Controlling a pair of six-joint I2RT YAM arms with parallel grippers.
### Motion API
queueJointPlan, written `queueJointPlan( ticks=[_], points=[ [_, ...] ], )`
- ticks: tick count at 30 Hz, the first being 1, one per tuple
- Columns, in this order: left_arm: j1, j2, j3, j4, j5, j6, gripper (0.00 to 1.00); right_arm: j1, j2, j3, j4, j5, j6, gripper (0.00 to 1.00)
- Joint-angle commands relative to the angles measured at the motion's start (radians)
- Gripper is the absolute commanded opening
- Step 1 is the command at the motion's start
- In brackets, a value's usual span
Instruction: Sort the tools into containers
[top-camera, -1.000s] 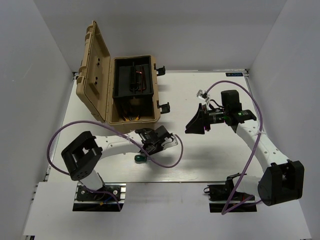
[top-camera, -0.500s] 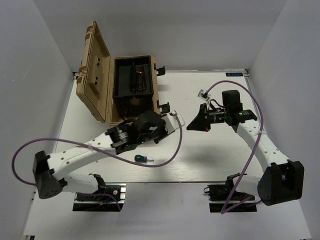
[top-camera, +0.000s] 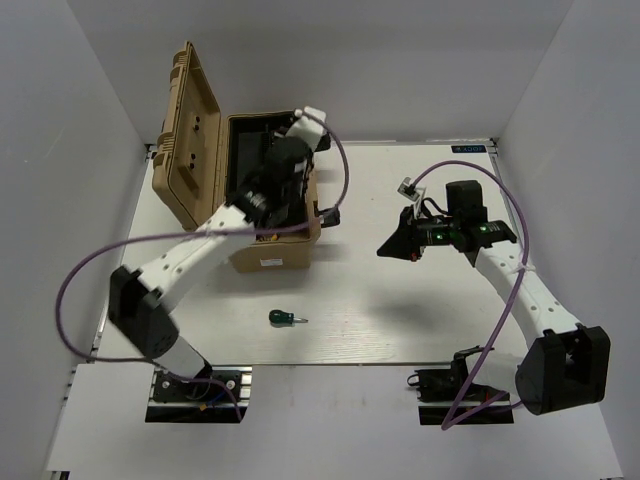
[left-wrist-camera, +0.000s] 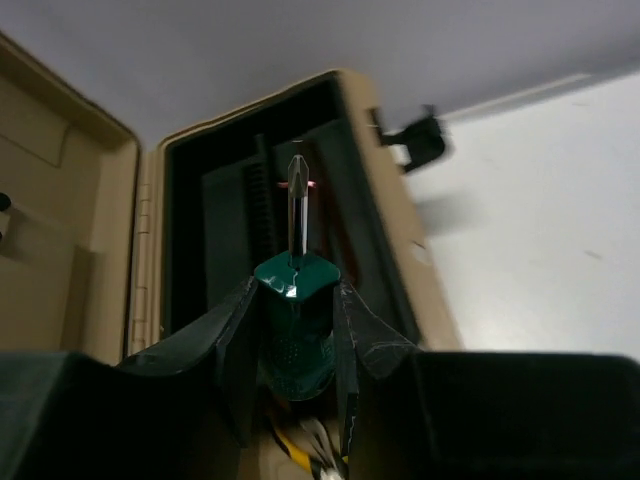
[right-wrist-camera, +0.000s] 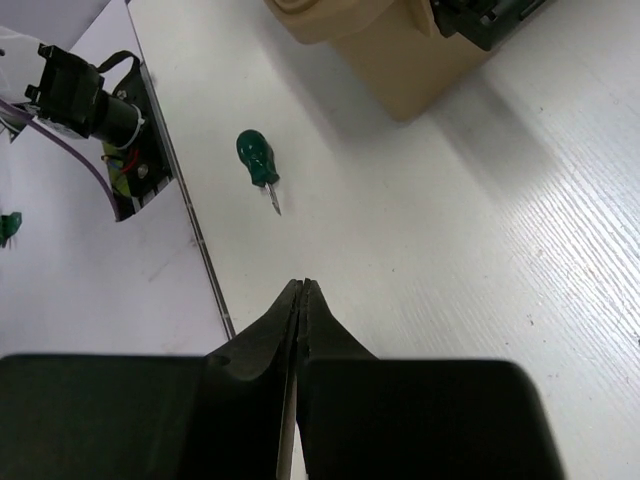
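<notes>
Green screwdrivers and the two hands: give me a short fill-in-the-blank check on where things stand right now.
The left hand grips a green screwdriver by its ____.
The tan toolbox below it has its lid ____.
The other green screwdriver lies on the table, ____ the toolbox.
The right hand is empty and ____.
Missing words: handle; open; outside; shut.

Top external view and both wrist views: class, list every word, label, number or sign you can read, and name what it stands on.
No text can be read.
On the table's far right edge, a dark label: too small to read.
On the tan toolbox's near wall, a white sticker: too small to read.
Wrist views: no writing shows.
</notes>
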Motion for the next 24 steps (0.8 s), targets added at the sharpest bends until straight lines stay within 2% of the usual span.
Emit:
queueJointPlan(
  ticks=[1, 5, 7, 12, 16, 17, 18, 19, 20, 23, 24],
  points=[
    [0.132, 0.129, 0.141, -0.037, -0.036, -0.07, 0.0, -0.003, -0.037, -0.01, 0.017, 0.012, 0.004, 0.0],
    [0.232, 0.316, 0.383, -0.185, -0.001, -0.113, 0.0, -0.006, -0.042, -0.018, 0.019, 0.014, 0.002, 0.0],
    [0.275, 0.378, 0.417, -0.226, 0.016, -0.128, 0.0, -0.007, -0.045, -0.016, 0.016, 0.009, 0.005, 0.0],
    [0.316, 0.419, 0.437, -0.25, 0.027, -0.128, 0.0, -0.007, -0.042, -0.018, 0.013, 0.006, 0.004, 0.0],
    [0.336, 0.442, 0.419, -0.278, 0.027, -0.137, 0.18, -0.006, -0.04, -0.016, 0.014, -0.001, 0.004, 0.0],
    [0.336, 0.442, 0.408, -0.278, 0.048, -0.137, 0.3, -0.007, -0.039, -0.016, 0.016, -0.001, 0.005, 0.0],
    [0.336, 0.427, 0.396, -0.269, 0.058, -0.137, 0.38, -0.006, -0.039, -0.018, 0.017, -0.003, 0.005, 0.03],
    [0.336, 0.407, 0.385, -0.258, 0.058, -0.137, 0.45, -0.004, -0.034, -0.016, 0.016, -0.001, 0.005, 0.12],
    [0.336, 0.407, 0.385, -0.258, 0.081, -0.125, 0.55, -0.007, -0.034, -0.016, 0.014, -0.007, 0.005, 0.28],
    [0.321, 0.393, 0.452, -0.313, 0.104, -0.105, 0.61, -0.006, -0.031, -0.013, 0.004, -0.012, -0.01, 0.48],
    [0.321, 0.393, 0.495, -0.333, 0.104, -0.096, 0.65, -0.007, -0.031, -0.013, -0.003, -0.014, -0.012, 0.49]
  ],
)
